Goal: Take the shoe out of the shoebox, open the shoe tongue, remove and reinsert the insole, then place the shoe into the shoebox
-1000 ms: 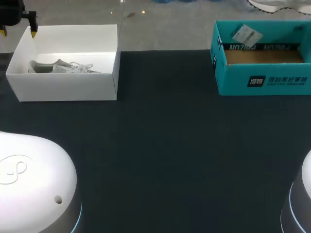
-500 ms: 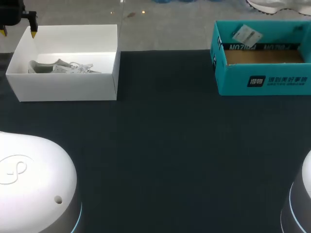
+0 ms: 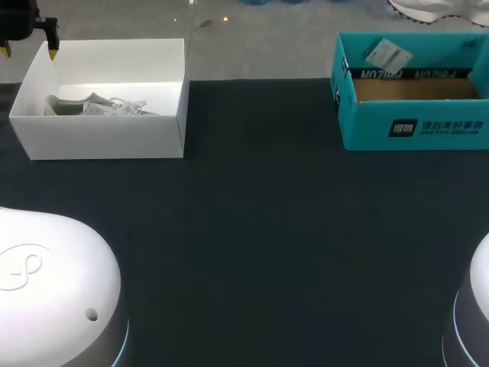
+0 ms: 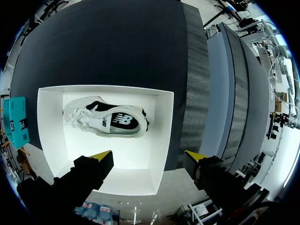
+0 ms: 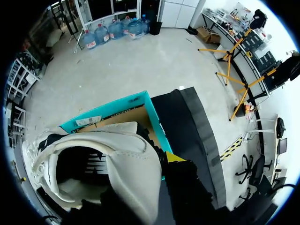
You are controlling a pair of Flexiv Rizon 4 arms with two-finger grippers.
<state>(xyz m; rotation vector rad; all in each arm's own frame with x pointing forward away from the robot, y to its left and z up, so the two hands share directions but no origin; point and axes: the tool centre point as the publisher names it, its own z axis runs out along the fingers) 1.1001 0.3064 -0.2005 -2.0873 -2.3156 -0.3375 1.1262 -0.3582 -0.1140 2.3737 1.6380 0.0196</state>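
Checking back over the last second: nothing on the table (image 3: 260, 229) has moved. Both boxes and the left gripper (image 3: 29, 52) sit as they did. My right arm's base, at the lower right of head view, shows a hair differently. I read this as my right arm moving the held shoe.

Left gripper is at the upper left of head view, over the far-left corner of the white box (image 3: 99, 138). Its fingers are spread wide and hold nothing. In left wrist view the boxed shoe (image 4: 105, 119) lies on the box floor, upright, its opening facing up. It is ahead of the fingers and below them, well apart, with no contact.

Right gripper (image 5: 157, 161) is out of head view. Only part of the held shoe (image 5: 108, 154) peeks in at the top right edge, behind the teal box (image 3: 412, 126). In right wrist view that shoe sits right at the gripper, its opening toward the camera. One yellow tip rests against its collar and the other is hidden. It hangs in the air above the teal box, so I judge it clamped. The teal box shows only a paper tag (image 3: 387, 53). I can't tell whether this shoe is just out or about to go back in.
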